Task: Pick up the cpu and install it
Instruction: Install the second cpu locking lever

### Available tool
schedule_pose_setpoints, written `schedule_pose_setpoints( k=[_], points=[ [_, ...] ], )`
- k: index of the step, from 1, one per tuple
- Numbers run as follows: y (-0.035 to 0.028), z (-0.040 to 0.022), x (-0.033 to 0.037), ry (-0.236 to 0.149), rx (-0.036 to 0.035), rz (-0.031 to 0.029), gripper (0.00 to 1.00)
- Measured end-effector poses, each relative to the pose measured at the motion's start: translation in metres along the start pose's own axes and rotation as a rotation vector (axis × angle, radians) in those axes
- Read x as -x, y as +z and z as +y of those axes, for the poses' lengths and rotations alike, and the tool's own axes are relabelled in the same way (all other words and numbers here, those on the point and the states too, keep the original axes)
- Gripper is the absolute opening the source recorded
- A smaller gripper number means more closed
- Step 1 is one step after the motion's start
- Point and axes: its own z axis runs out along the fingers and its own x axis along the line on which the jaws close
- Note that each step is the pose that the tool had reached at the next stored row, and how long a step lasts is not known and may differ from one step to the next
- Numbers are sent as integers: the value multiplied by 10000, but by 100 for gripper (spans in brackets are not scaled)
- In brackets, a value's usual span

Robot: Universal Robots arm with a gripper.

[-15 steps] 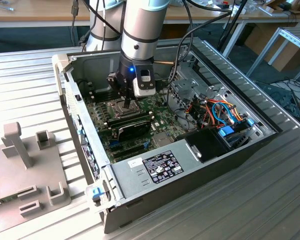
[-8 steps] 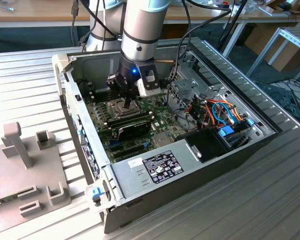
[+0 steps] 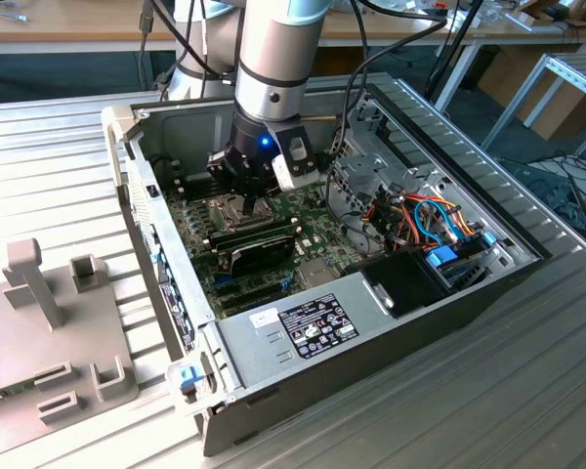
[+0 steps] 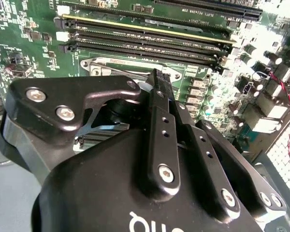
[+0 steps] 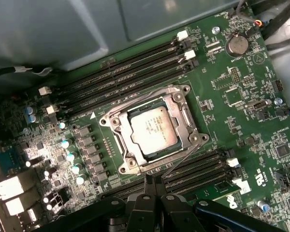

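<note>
The cpu (image 5: 153, 131), a flat silver-grey square, lies in the socket on the green motherboard (image 5: 241, 121), with the metal socket frame (image 5: 117, 126) around it. My gripper (image 5: 152, 180) hovers just off one edge of the socket, apart from the cpu. Its black fingers (image 5: 147, 186) are pressed together with nothing between them. A thin wire lever (image 5: 183, 157) runs along the socket's side and ends close to the fingertips. In the second wrist view the gripper (image 4: 159, 79) stands shut over the socket frame (image 4: 111, 65). In the exterior view the gripper (image 3: 252, 203) reaches down into the open computer case (image 3: 127, 186).
Black memory slots (image 5: 135, 72) run along both sides of the socket. A black oblong module (image 3: 259, 256) sits on the board near the gripper. The power supply (image 3: 303, 327) and bundled cables (image 3: 430, 220) fill the case at the exterior view's right. A grey fixture (image 3: 39, 283) stands outside.
</note>
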Motion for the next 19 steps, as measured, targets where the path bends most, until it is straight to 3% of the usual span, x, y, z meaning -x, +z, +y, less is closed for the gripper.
schedule_pose_setpoints(
  k=[11,14,19],
  points=[
    [39,-15,-39,-186,4,3,11],
    [56,-26,-67,-456,1,3,11],
    [85,-28,-71,-1313,-34,-1,11]
  ],
)
